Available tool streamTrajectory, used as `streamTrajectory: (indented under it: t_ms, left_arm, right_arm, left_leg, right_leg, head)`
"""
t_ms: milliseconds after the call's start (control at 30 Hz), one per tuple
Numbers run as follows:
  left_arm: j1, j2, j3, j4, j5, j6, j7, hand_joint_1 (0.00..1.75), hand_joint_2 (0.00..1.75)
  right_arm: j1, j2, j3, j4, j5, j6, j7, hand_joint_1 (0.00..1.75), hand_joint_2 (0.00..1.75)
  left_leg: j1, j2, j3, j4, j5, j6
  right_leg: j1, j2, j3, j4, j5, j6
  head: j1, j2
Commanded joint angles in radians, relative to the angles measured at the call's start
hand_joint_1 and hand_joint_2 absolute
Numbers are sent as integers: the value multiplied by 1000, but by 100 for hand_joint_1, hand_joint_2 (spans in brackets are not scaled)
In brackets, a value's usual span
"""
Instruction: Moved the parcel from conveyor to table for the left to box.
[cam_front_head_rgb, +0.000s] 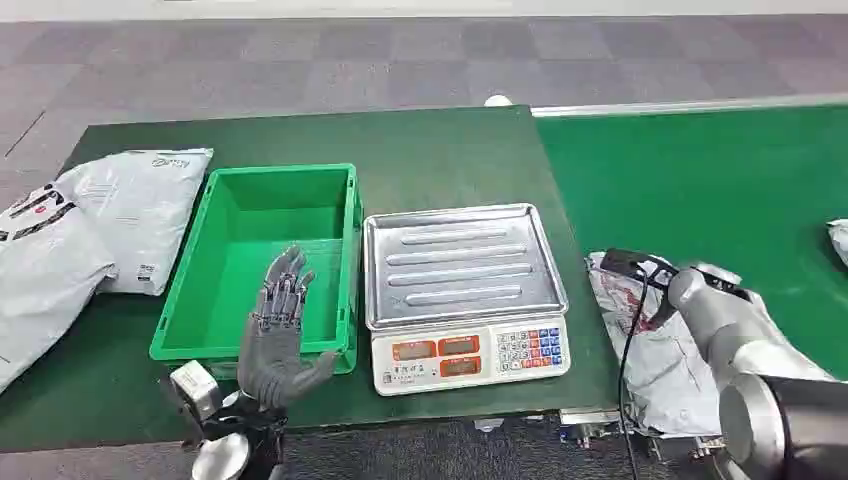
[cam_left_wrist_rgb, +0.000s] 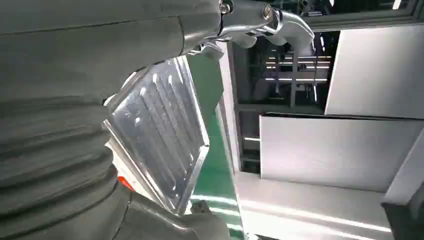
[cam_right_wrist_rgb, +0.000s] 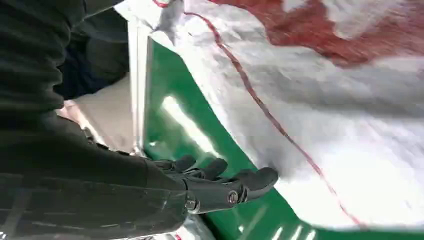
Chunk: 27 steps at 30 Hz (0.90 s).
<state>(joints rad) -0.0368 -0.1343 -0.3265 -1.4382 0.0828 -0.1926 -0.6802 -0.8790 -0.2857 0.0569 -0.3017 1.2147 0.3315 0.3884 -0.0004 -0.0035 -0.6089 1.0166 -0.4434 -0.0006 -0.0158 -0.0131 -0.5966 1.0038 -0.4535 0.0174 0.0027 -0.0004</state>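
A grey-white parcel (cam_front_head_rgb: 655, 360) with red print lies on the green conveyor (cam_front_head_rgb: 700, 180), at its edge next to the table (cam_front_head_rgb: 450, 150). My right arm (cam_front_head_rgb: 720, 320) reaches over the parcel. In the right wrist view my right hand (cam_right_wrist_rgb: 220, 187) stretches its fingers (cam_right_wrist_rgb: 257, 180) out against the edge of the parcel (cam_right_wrist_rgb: 340, 110), touching it and holding nothing. My left hand (cam_front_head_rgb: 278, 335) hovers open over the near rim of the empty green box (cam_front_head_rgb: 215, 265), fingers spread; its grey cover (cam_left_wrist_rgb: 100, 45) fills much of the left wrist view.
A scale with a steel tray (cam_front_head_rgb: 460, 265) (cam_left_wrist_rgb: 160, 130) stands between the box and the conveyor. Two grey parcels (cam_front_head_rgb: 110, 215) lie at the table's left end. Another parcel (cam_front_head_rgb: 838, 240) sits on the belt at the right edge.
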Motion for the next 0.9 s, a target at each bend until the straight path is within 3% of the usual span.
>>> streamTrajectory:
  t_ms: [33,367,533,567,600,900]
  left_arm:
    - [-4,-13,48,27,-17,-6,9,0,175]
    - [-9,-7,28,22,-30,1,9,0,175]
    - [-32,-9,8,43,-22,13,11,0,175]
    - [-34,-10,7,42,-22,14,11,0,175]
    - [-38,-11,5,40,-21,15,12,0,175]
    - [-52,-8,-10,45,-13,13,29,0,175]
  right_arm:
    - [-24,4,99,86,53,117,20,0,175]
    - [11,28,130,87,86,159,-3,0,175]
    - [51,17,140,82,89,154,-88,0,175]
    - [57,25,139,82,87,149,-92,96,175]
    - [61,36,141,83,89,147,-85,175,175]
    - [83,33,144,78,85,142,-117,175,175]
  left_leg:
    - [0,1,3,-1,0,0]
    - [1,3,4,-2,-1,-1]
    - [1,0,3,-2,0,0]
    - [1,0,5,-3,0,-1]
    - [1,0,3,-2,0,-1]
    - [1,0,5,-3,0,-1]
  right_leg:
    - [0,2,3,-2,0,-1]
    - [1,3,3,-3,1,-1]
    - [1,0,3,-2,0,-1]
    - [1,0,5,-4,0,-1]
    - [1,1,4,-3,0,-1]
    - [2,1,5,-4,0,-1]
  head:
    - [0,0]
    - [0,0]
    - [0,0]
    - [0,0]
    - [0,0]
    - [0,0]
